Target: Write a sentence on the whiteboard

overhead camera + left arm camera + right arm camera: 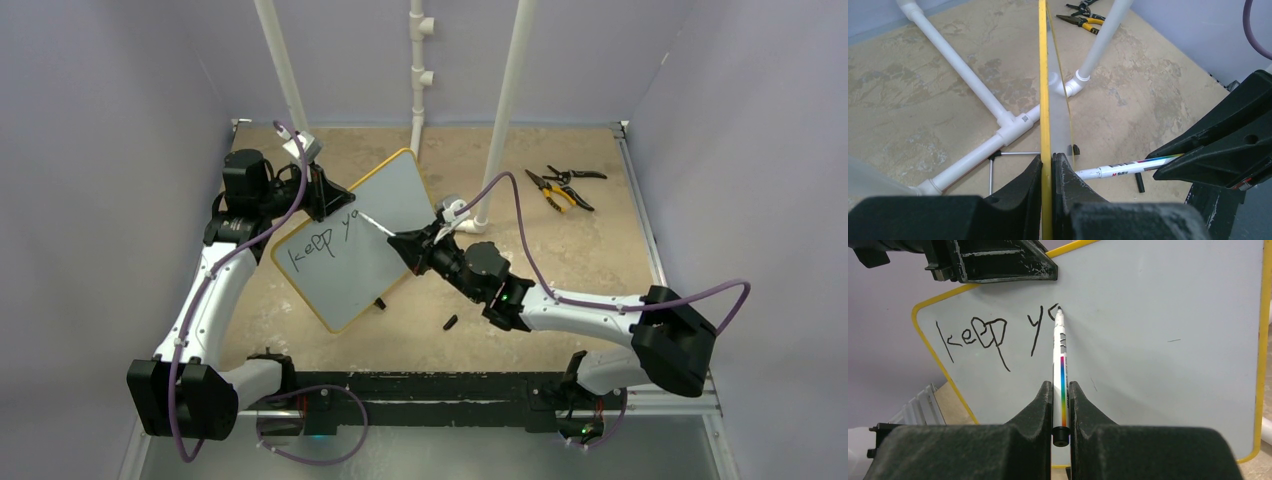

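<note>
Pinched narrow, the right jaws hold a white marker (pixel 1060 370) near its black back end. Its long axis runs straight up the middle of the right wrist view, from the jaws to the whiteboard (pixel 1173 315). The tip meets the board at the upper right of an unfinished "o". The sentence (pixel 978 337) so far reads "keep yo" across the upper left of that frame, with bare board to its right and below. I judge the next strokes must close that letter and carry on toward the right of the frame.

The left jaws are shut tight on the board's yellow frame, one on each face, and the board shows edge-on up the centre of the left wrist view. In the right wrist view they grip the top edge just above the writing.

From the top view the board stands tilted at centre left of the counter (pixel 560 270), between the two arms. A small black piece (pixel 450 322), perhaps the marker's cap, lies near the right arm.
</note>
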Motion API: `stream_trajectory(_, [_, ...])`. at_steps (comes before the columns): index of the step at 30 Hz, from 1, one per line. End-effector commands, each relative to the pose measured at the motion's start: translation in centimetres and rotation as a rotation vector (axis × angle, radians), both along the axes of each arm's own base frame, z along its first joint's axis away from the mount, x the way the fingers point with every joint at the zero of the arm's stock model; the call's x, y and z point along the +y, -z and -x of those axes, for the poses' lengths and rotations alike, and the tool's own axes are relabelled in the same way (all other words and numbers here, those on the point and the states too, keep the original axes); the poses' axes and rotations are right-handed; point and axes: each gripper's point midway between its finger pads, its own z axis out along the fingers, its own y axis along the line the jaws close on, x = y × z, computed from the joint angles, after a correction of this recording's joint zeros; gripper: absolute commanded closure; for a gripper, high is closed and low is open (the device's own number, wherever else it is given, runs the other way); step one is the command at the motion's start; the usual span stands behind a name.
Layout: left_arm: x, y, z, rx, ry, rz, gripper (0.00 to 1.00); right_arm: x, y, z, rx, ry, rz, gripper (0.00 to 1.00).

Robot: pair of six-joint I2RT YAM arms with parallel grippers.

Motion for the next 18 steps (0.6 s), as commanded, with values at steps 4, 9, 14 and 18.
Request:
stream_trajectory(4, [-0.4,0.1,0.5,-0.011,0.047,0.010,1.00,0.5,-3.5,-0.7,-0.078,0.012,-0.067,1.00])
stream_trajectory(9, [-0.4,0.3,0.4,-0.007,0.042,0.008,1.00,-0.7,-4.2,-0.5,-0.088,0.036,-0.087,1.00])
stream_trajectory(14, [-0.3,0.3,0.3,-0.008,0.041,0.008,1.00,-0.8,-3.3,-0.7,-0.076,0.041,-0.050,1.00])
stream_trajectory(18, [-0.3,0.3,0.3,-0.006,0.042,0.009,1.00,-0.6,-2.7,-0.8,-0.063,0.042,-0.040,1.00])
